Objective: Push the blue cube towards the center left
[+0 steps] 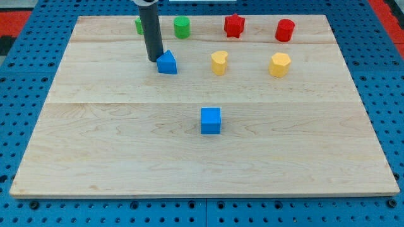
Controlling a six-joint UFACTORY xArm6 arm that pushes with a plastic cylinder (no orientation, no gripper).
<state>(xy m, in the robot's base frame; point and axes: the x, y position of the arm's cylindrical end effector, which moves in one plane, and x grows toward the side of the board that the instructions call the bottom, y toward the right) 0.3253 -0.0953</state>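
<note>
Resting far-left against a blue pointed wooden block [167, 63], the clawless rod's tip [153, 60] risked shoving it, not the blue wooden cube [211, 120].

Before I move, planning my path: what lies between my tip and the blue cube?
The blue triangular block, then bare board; in the camera view, my tip touches the blue triangular block, the blue cube sits lower right.

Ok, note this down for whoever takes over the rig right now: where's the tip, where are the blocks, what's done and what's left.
My tip rests at the left edge of the blue triangular block, near the view's top.
The blue cube sits near the board's centre, apart from the tip and seemingly unpushed.
Left: bring the tip to the cube's right side and push it towards the view's centre left.
</note>
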